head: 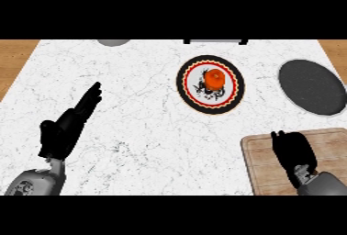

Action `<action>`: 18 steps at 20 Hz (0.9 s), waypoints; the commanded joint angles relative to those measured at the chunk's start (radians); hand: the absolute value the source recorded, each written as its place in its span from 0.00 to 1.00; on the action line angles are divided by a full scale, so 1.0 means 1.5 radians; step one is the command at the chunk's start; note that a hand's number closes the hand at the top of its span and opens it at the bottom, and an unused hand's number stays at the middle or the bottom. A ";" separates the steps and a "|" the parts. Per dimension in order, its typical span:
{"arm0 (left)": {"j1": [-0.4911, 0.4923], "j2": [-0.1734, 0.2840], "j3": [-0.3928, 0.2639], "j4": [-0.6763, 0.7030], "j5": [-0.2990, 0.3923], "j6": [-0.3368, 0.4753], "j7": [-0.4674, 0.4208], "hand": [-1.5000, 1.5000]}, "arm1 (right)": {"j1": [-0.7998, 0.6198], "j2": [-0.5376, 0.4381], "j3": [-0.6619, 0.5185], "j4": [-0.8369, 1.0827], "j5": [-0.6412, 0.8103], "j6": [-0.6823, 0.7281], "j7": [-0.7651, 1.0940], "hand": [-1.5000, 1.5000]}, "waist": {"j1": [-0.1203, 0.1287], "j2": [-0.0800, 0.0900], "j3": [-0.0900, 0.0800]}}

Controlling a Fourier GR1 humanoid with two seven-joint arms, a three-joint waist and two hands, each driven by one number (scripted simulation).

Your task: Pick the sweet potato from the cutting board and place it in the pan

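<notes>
Fingers of the left hand straight and spread, angled up and to the right over bare counter at the view's left, touching nothing. Right hand low at the right, back turned upward, lying over the cutting board; cannot tell whether open or closed, since seen only from behind.

Sweet potato not plainly seen anywhere on the board; perhaps hidden beneath the right hand, but impossible to confirm.

White marble counter with fine grey veining, filling nearly the whole view. Strips of warm brown wood beyond its left and right edges. Pale wooden board with visible grain, set at the counter's lower right corner. Dark grey round pan beyond the board, near the right edge, well apart from the hand. Round plate near the middle, rimmed in black, red and cream, carrying a small orange thing on a black scrawled motif; not legible as writing. Grey rounded shape and a dark bar cut off at the far edge.
</notes>
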 commanded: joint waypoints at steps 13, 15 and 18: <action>0.022 0.003 0.041 -0.005 -0.013 -0.008 0.007 0.50 | 0.156 0.048 -0.099 -0.214 -0.161 -0.271 -0.254 1.00 | -0.043 -0.002 0.009; 0.044 -0.003 0.034 -0.025 -0.011 -0.010 0.001 0.50 | 0.200 0.024 -0.138 -0.272 -0.191 -0.308 -0.290 1.00 | -0.040 -0.004 0.008; 0.025 -0.011 0.041 0.000 -0.008 -0.008 -0.003 0.50 | 0.229 0.003 -0.196 -0.342 -0.206 -0.384 -0.341 1.00 | -0.043 -0.001 0.007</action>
